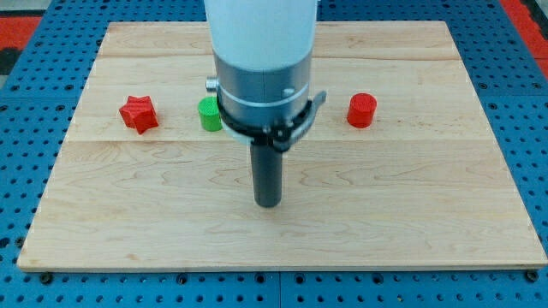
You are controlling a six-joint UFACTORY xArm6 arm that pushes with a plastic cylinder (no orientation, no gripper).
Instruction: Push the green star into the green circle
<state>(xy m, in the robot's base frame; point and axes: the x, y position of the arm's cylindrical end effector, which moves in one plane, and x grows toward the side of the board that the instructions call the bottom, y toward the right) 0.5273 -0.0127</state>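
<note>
A green block (208, 114), partly hidden behind the arm, sits at the board's upper middle-left; only its left part shows, and it looks round like a circle. No green star shows; the arm may hide it. My tip (268, 204) rests on the board below and to the right of the green block, well apart from it. A red star (138, 114) lies at the left. A red cylinder (361, 110) lies at the right.
The wooden board (282, 231) lies on a blue pegboard table (21, 162). The arm's wide white and grey body (261, 60) covers the board's upper middle.
</note>
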